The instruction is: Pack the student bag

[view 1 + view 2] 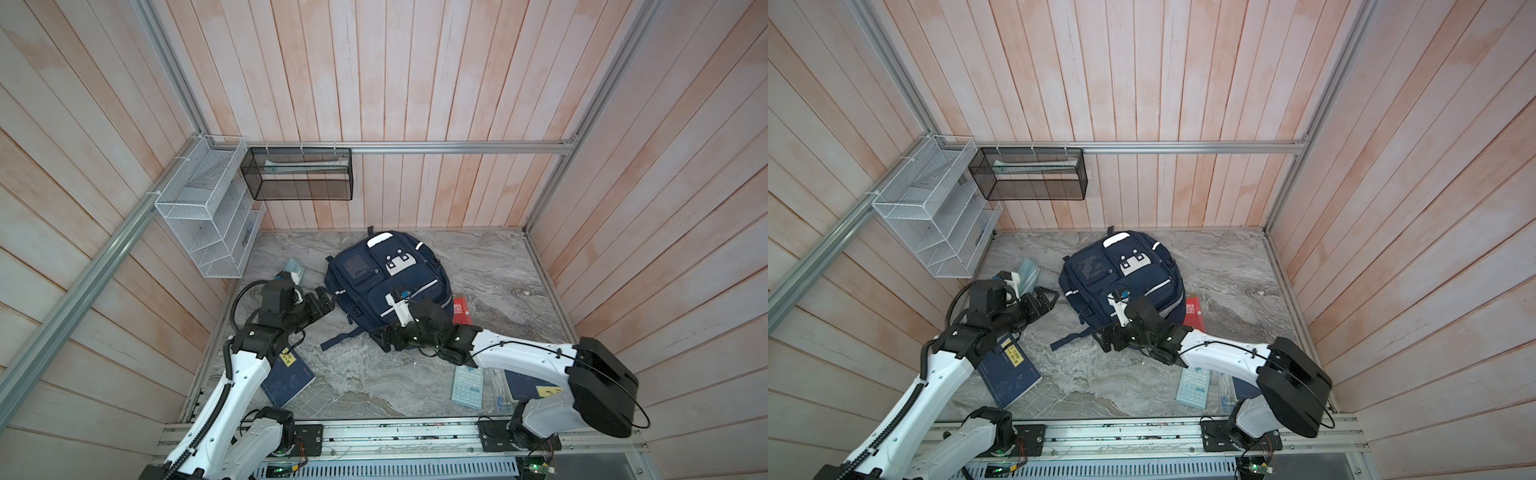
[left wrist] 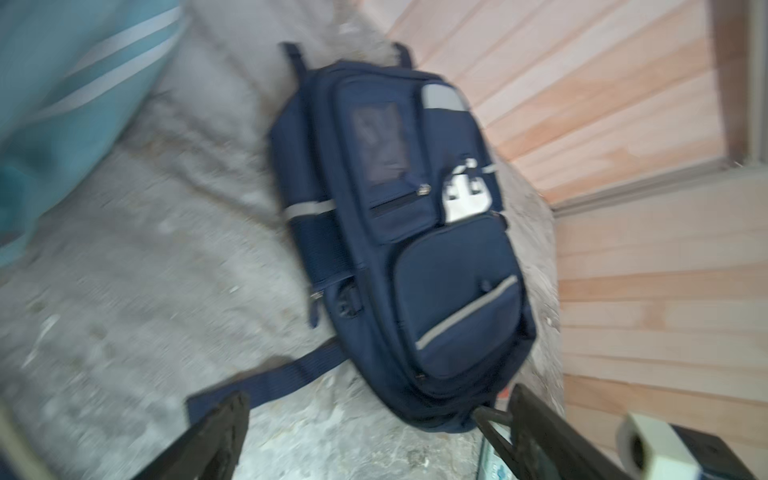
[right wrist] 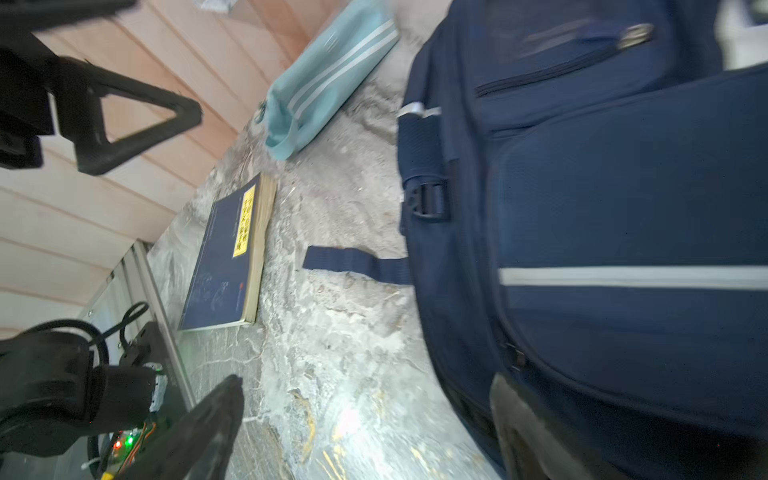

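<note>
Student bag (image 1: 386, 282) lying flat on marble bench (image 1: 498, 270), front pockets up, left pincer (image 1: 328, 302) released just beside it, right pincer (image 1: 381, 338) released at its lower edge

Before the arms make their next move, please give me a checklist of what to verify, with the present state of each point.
1. Open compartment on the student bag: not ok, none shows.
2. Open, empty left gripper: ok.
3. Open right gripper: ok; touching the student bag: cannot tell.
4. Packed: blue book, calculator, red booklet, teal pouch: not ok, all on the table.
5. Free reach to the calculator: not ok, right arm above it.
</note>
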Controlling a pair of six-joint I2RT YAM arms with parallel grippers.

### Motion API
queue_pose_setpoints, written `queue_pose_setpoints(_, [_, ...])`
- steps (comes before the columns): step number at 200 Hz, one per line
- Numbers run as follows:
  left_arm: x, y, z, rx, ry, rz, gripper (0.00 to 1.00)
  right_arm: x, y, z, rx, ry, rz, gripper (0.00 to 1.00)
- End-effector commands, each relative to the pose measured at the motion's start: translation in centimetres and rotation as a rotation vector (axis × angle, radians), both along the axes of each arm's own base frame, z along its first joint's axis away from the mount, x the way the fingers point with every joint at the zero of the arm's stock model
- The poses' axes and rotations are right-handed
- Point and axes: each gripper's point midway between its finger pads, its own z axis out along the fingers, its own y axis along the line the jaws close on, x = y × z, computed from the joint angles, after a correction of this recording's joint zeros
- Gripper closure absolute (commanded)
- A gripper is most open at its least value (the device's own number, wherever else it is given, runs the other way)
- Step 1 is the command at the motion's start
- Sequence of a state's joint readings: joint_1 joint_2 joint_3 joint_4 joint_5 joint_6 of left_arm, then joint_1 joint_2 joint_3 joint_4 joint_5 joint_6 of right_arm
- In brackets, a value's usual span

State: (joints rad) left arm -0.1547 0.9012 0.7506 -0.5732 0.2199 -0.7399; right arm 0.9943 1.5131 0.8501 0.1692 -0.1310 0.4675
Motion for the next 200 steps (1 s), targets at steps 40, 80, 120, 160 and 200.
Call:
queue_pose_setpoints(40, [-9.2, 10.4, -8.4, 0.202, 0.393, 0.585, 0.08, -2.4, 7.2, -1.5, 0.062, 0.042, 0.224, 0.07])
queue_pose_setpoints(80, [-10.8, 12.5, -10.7, 0.222, 0.412, 0.772, 0.08, -2.2, 11.3, -2.0, 0.056, 0.052, 0.331, 0.06])
queue_pose_setpoints(120, [-10.5, 12.0, -15.1, 0.177, 0.528, 0.757, 0.17, -2.0, 14.1, -4.0, 0.009, 0.139, 0.387, 0.15])
queue_pose_setpoints(160, [-9.0, 9.6, -17.3, 0.003, 0.441, 0.644, 0.28, -2.1, 16.7, -6.6, -0.062, 0.19, 0.413, 0.2])
queue_pose_setpoints(200, [-8.8, 7.3, -18.4, -0.071, 0.459, 0.509, 0.31, -2.0, 19.3, -8.7, -0.066, 0.25, 0.464, 0.25])
